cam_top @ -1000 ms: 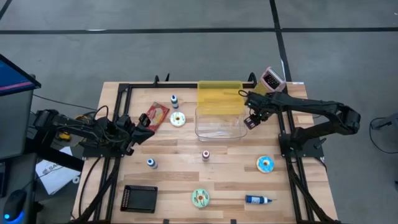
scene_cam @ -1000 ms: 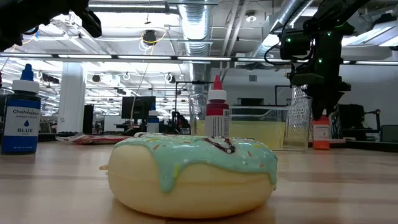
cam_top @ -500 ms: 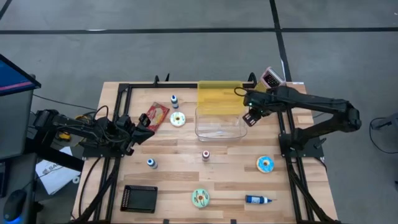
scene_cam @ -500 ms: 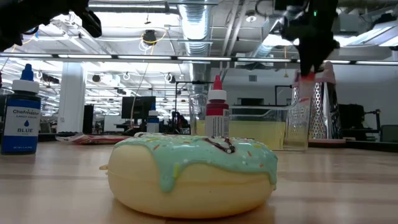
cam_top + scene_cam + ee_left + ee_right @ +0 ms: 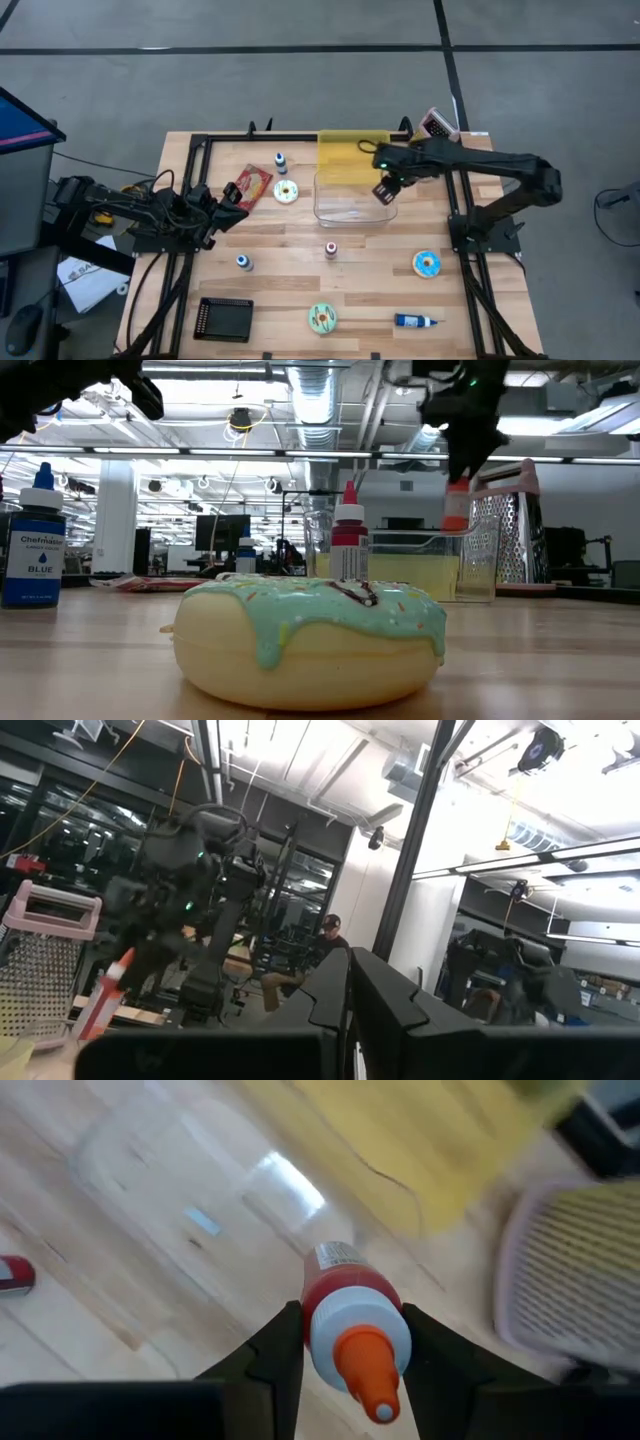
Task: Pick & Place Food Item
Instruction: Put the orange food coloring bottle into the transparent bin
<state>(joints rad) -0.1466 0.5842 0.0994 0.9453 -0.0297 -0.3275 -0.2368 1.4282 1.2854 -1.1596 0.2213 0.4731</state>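
A: While right gripper (image 5: 345, 1345) hangs over the clear container (image 5: 350, 200), what's pinched?
B: Orange bottle (image 5: 352, 1325), held upright for dropping inside.
A: Left gripper (image 5: 237, 197)?
B: Fingers pressed together, parked at the table's left.

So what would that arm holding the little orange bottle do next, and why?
Probably lower it and let go: the right gripper holds the orange bottle above the clear container, near its right wall, so a short descent should set it inside.
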